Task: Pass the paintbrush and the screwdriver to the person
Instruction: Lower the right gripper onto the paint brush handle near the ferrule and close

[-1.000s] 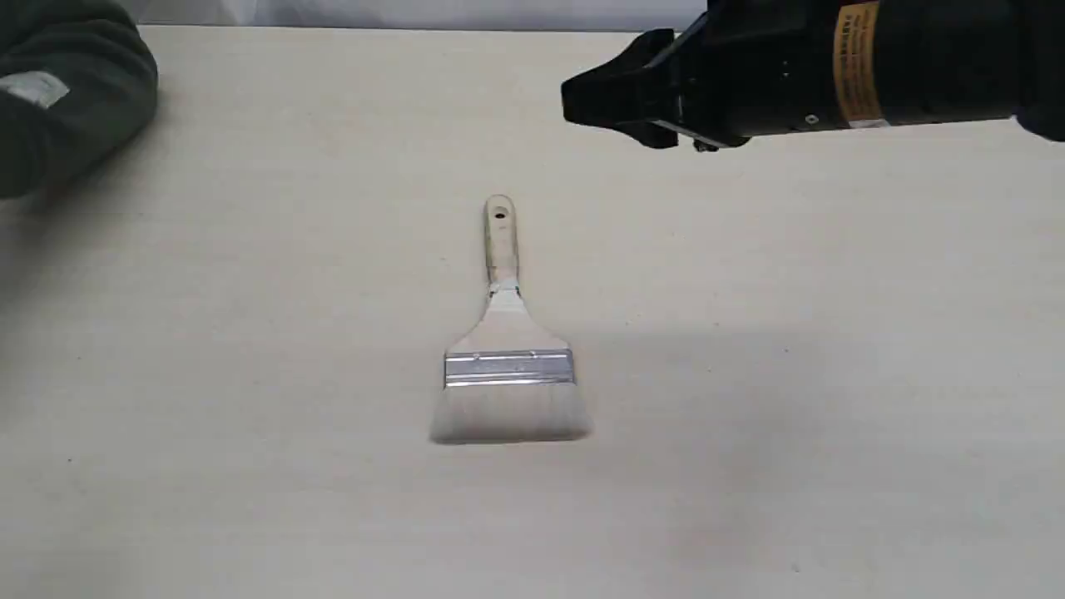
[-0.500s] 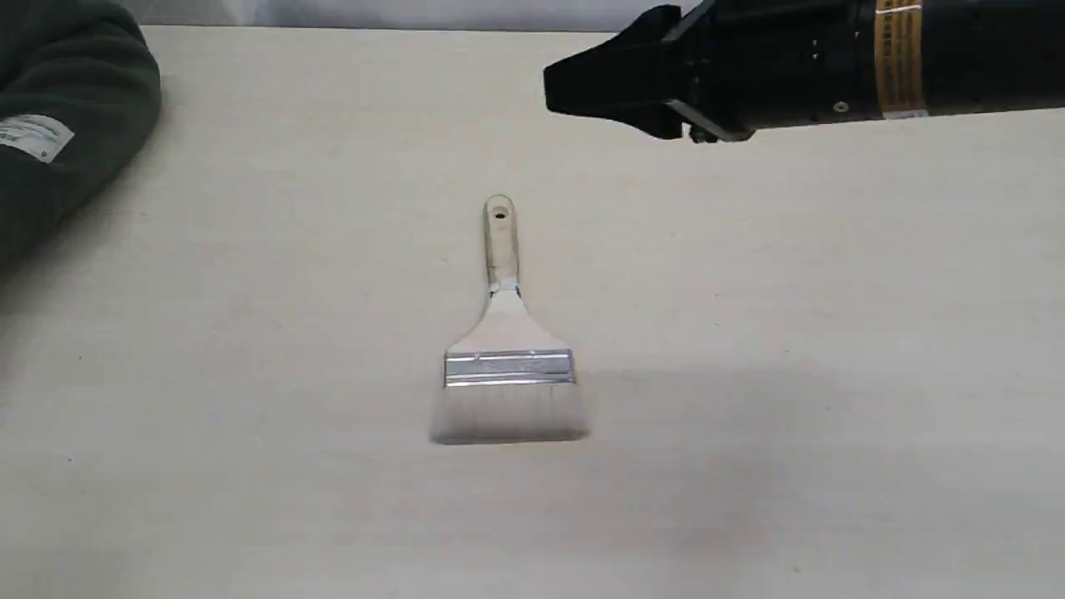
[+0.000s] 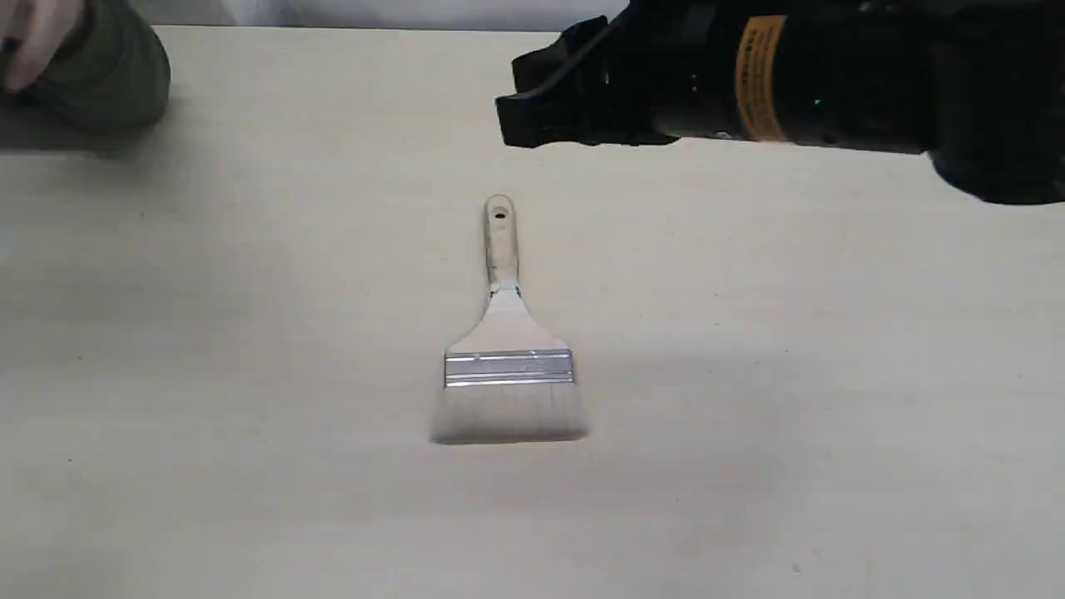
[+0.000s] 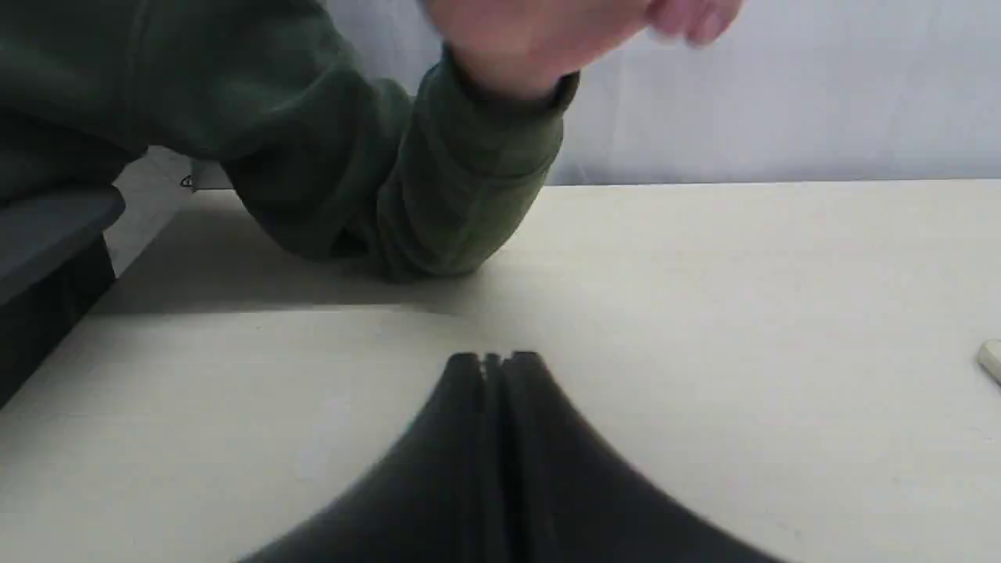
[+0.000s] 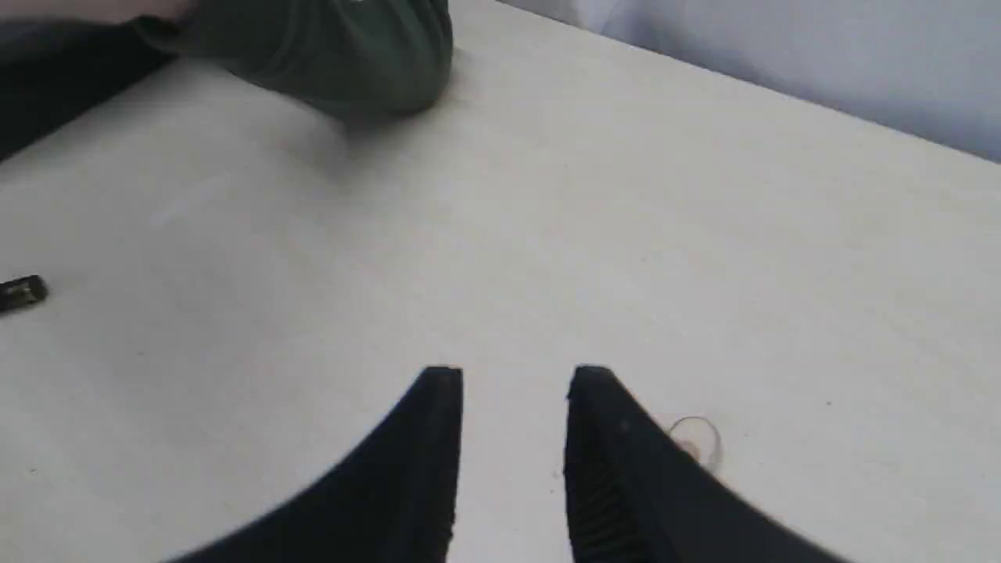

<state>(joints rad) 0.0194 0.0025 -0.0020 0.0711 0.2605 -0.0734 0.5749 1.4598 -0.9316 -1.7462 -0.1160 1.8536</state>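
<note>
The paintbrush (image 3: 508,366) lies flat at the middle of the table, bristles toward the near edge and its holed handle pointing away. My right gripper (image 3: 509,116) hovers beyond the handle end and reaches in from the right. In the right wrist view this gripper (image 5: 516,379) is open with nothing between its fingers, and the brush's handle tip (image 5: 694,436) shows beside one finger. The person (image 3: 91,71) is at the far left corner, green sleeve (image 4: 438,172) resting on the table, hand (image 4: 539,31) raised and blurred. My left gripper (image 4: 493,361) is shut and empty. The screwdriver is out of view.
The pale table (image 3: 250,333) ends at a light wall behind. A small dark object (image 5: 22,293) lies at the edge of the right wrist view; what it is cannot be told. A dark ledge (image 4: 47,234) sits beside the table near the person.
My right gripper has shifted left and turned, and its jaws have narrowed. The person's sleeve has drawn back toward the far left corner, and the hand now shows there.
</note>
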